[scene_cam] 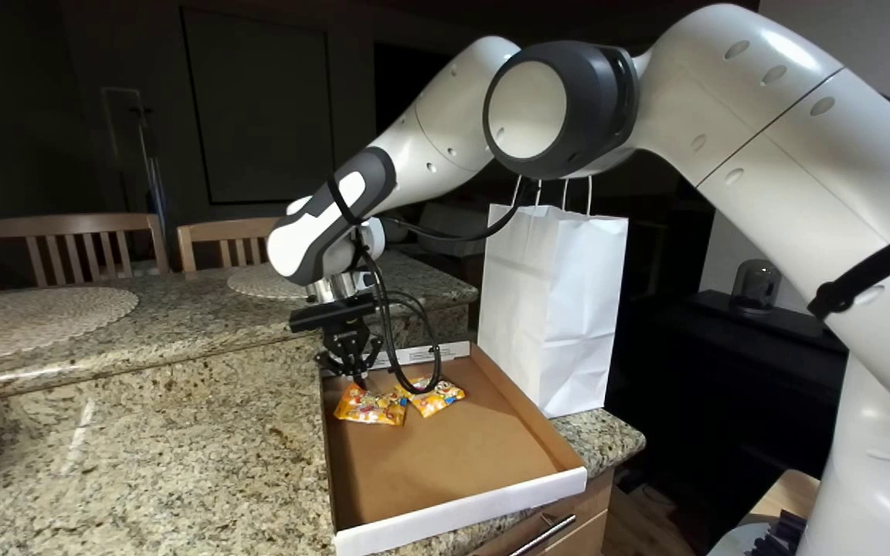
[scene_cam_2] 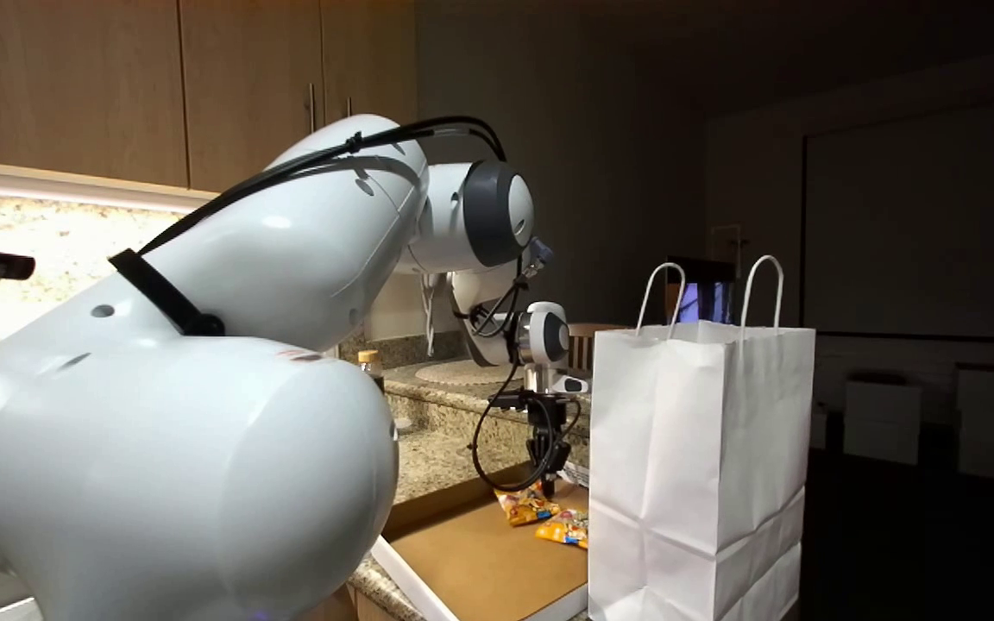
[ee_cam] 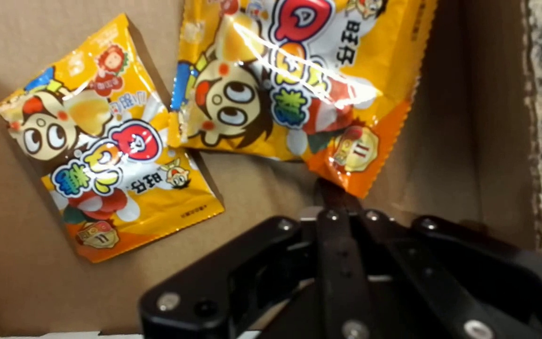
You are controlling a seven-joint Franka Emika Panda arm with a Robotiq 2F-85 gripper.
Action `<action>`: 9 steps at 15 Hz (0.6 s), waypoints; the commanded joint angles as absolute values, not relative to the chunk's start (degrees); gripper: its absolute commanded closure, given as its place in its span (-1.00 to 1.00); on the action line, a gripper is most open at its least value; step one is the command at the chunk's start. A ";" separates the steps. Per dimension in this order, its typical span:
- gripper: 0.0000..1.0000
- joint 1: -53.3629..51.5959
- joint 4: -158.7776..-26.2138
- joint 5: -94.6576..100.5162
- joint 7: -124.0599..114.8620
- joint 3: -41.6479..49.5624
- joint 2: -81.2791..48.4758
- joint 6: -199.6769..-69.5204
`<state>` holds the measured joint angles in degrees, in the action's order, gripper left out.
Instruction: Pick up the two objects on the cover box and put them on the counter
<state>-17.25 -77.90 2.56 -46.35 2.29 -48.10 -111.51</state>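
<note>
Wrist view lets the writing be read best. Counted from the claw (ee_cam: 340,197), a near packet (ee_cam: 299,84) and a far packet (ee_cam: 111,150) are seen, both coloured orange and yellow and printed with the same design. The characters 旺仔 are set in black; next to them a large red Q, an orange letter similar to Q, and the character 糖 in green and blue are shown in rounded style. A cartoon face with big round eyes is drawn on each, and near one corner a pale badge is printed, on which something like 11 can be read. The smaller print cannot be made out.

Both packets are placed inside the cover box (scene_cam: 460,513), on its brown bottom, and their edges meet. By the speckled worktop (scene_cam: 205,463) the box is carried; just beside it, in both exterior views, a white paper bag (scene_cam: 553,309) is seen upright. Some marks on the box's far white wall are too small for reading.

The claw is pointed downward into the box, its jaws narrow, the fingers closed together at the orange corner of the near packet. Whether this corner is pinched between them cannot be decided.
</note>
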 commanded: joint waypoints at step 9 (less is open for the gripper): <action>-0.65 -15.78 -85.39 0.93 -45.04 0.11 -42.82 -116.01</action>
